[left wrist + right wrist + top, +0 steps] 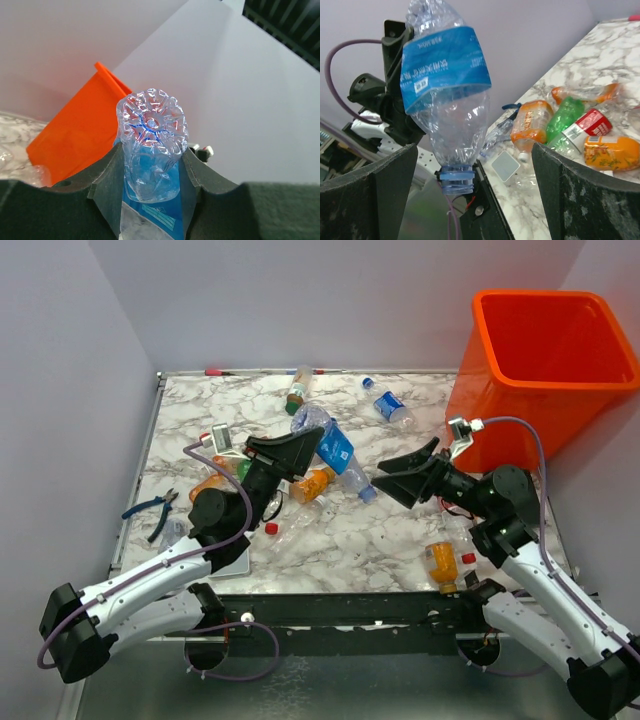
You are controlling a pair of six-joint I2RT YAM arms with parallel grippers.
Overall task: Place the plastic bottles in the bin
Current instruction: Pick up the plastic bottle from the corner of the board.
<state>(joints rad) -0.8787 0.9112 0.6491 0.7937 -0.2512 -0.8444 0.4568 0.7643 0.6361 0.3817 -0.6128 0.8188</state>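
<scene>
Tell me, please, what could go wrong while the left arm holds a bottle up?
The blue-labelled bottle is crumpled and pinched near its base by the left gripper, so it may slip or buckle. The open right gripper sits close by, between it and the bin, so the arms might collide.

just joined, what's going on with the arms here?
The left claw is shut on a crushed clear bottle with a blue label, holding it up off the table between the two arms. The right claw is open and faces that bottle without gripping it, so this may be a handover. The orange bin stands at the far right. Several other bottles lie on the table.
</scene>
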